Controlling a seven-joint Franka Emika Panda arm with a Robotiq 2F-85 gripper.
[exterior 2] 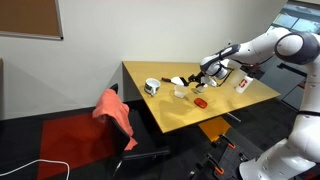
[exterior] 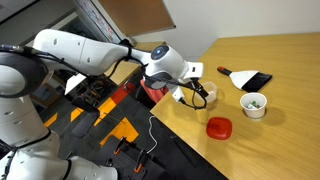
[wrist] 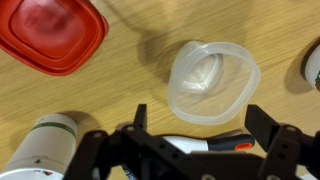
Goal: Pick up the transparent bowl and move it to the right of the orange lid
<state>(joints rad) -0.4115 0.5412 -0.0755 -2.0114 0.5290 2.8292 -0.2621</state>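
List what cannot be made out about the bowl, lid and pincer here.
transparent bowl: in an exterior view the pincer partly hides it.
orange lid: wrist view, cut off by the top and left edges.
white object: wrist view, right edge cuts it; unidentifiable.
white container: wrist view, bottom edge crops it.

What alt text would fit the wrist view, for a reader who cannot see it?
A transparent bowl sits on a wooden table just ahead of the open gripper, which enters from the bottom edge. An orange lid lies at the top left, apart from the bowl; a white container shows at the bottom left.
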